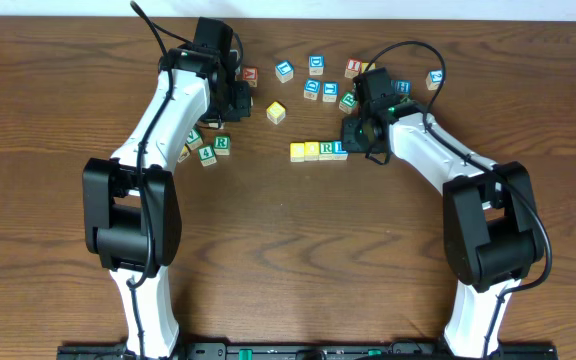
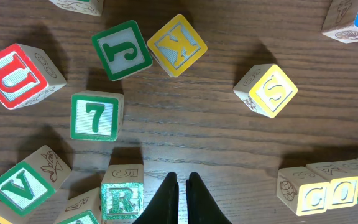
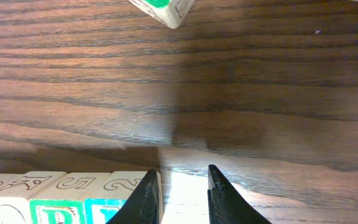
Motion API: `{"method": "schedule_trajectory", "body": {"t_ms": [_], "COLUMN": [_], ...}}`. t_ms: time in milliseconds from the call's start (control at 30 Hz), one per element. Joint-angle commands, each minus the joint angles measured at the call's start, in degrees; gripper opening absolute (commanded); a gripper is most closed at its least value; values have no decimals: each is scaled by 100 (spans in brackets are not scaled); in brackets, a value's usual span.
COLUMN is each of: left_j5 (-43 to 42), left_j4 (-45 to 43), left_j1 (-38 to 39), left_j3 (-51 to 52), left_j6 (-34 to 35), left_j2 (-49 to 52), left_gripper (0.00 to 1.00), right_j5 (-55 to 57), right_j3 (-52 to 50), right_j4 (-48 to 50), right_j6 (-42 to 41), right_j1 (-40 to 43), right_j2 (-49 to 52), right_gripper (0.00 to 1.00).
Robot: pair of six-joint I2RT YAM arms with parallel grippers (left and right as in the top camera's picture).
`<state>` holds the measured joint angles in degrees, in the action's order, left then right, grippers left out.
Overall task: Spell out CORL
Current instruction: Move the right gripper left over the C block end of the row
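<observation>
1. Four cubes point(image 1: 319, 150) sit touching in a row on the table point(image 1: 288, 250), reading C, O, R, L.
2. Right gripper point(image 3: 181, 173) stands just beside the L cube point(image 1: 340, 149), jaws narrowly parted, pinching nothing.
3. Left gripper point(image 2: 182, 177) hangs among loose cubes point(image 2: 95, 116), jaws pressed together, empty.

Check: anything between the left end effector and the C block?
Nothing. In the left wrist view, only bare wood table separates the left end effector from the yellow C block at the row's near end.

White left arm point(image 1: 163, 115) and right arm point(image 1: 428, 150), black joints point(image 1: 133, 215), cables point(image 1: 411, 43).
</observation>
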<state>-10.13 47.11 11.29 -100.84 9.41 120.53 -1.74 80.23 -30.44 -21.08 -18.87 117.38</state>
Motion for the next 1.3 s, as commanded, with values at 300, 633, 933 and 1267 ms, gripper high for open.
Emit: {"method": "schedule_trajectory", "body": {"t_ms": [300,633,933,1267], "left_j5": [74,79,74,76], "left_j4": [42,-35,-96,-98], "left_j1": [-7,-22,-297,-352], "left_j3": [-66,-66,-66,-66], "left_j6": [72,70,72,72], "left_j2": [-63,-63,-63,-63], "left_gripper": [7,8,7,8], "right_j5": [-98,-387,-205,-162], "right_j3": [50,374,374,374], "right_j4": [111,535,1445,1838], "right_j6": [195,442,275,133], "right_j1": [59,-15,-348,-787], "right_j2": [-20,-243,-219,94], "right_gripper": [23,25,18,10]}}
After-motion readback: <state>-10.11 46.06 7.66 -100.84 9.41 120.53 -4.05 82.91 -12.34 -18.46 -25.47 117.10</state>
